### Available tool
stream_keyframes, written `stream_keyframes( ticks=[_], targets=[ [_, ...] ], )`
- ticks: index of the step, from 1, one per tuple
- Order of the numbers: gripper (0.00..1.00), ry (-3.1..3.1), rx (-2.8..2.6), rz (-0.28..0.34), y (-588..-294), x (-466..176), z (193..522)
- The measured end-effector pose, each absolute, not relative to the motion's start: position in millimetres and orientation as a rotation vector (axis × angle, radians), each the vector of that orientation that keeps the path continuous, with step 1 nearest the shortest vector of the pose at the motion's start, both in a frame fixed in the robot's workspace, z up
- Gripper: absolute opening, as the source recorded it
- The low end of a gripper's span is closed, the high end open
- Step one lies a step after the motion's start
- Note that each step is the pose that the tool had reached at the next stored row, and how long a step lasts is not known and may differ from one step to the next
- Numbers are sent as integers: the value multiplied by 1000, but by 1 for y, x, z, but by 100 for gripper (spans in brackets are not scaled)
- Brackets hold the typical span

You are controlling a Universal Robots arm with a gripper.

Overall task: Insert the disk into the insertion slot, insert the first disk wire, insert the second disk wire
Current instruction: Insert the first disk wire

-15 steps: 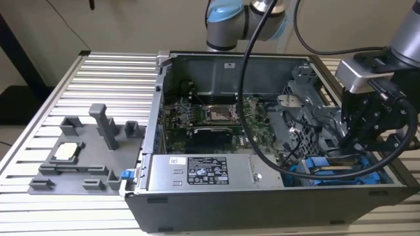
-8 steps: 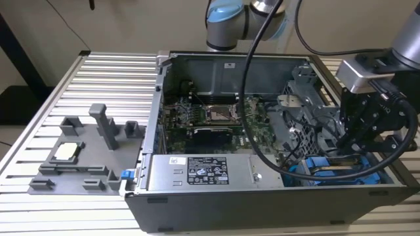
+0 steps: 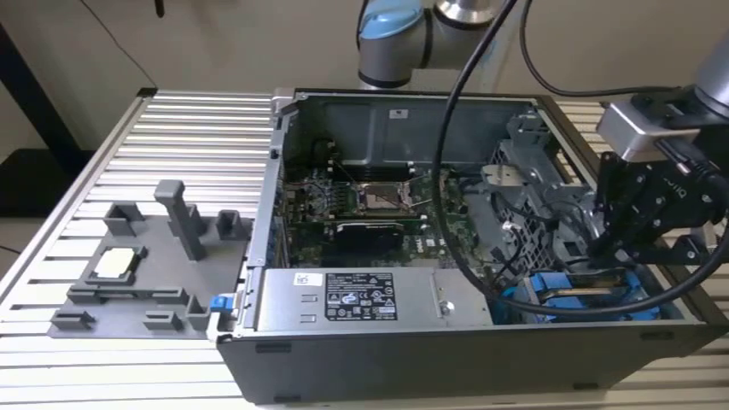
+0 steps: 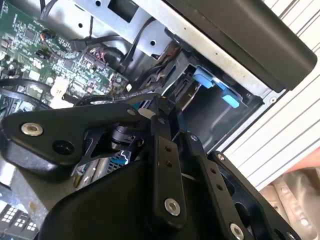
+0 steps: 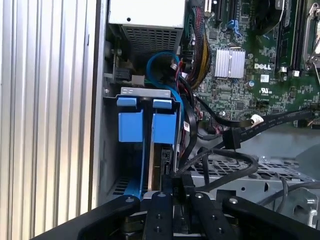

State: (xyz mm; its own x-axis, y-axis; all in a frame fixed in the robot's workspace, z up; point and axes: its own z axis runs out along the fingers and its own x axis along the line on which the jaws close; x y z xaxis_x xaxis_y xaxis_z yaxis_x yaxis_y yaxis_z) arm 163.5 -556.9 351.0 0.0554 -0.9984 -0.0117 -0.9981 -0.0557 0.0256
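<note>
where the arm dips into the open computer case (image 3: 456, 363), you will find the gripper (image 5: 180, 184) low at the drive cage, its fingers (image 5: 161, 205) drawn narrow and almost together; whether they pinch anything, you cannot tell from these views. just ahead of the gripper's tips, the disk (image 5: 164, 127) stands on edge in the insertion slot (image 5: 145, 92), its blue carrier front about level with the second blue carrier (image 5: 129, 122), which sits just beside it on the side farther from the gripper. note a black cable (image 5: 232, 139) near the gripper on the motherboard (image 5: 240, 75) side, its plug lying free. the silver power-supply box (image 3: 358, 299) sits beyond the cage, and the grey parts fixture (image 3: 148, 273) lies well apart from the gripper, outside the case
</note>
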Motion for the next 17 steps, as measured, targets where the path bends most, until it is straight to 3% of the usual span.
stream_keyframes(
  ticks=[8, 17],
  targets=[
    [19, -2096, 2215, -164, -557, 183, 350],
    [19, -2095, 2215, -200, -561, 194, 345]
  ],
)
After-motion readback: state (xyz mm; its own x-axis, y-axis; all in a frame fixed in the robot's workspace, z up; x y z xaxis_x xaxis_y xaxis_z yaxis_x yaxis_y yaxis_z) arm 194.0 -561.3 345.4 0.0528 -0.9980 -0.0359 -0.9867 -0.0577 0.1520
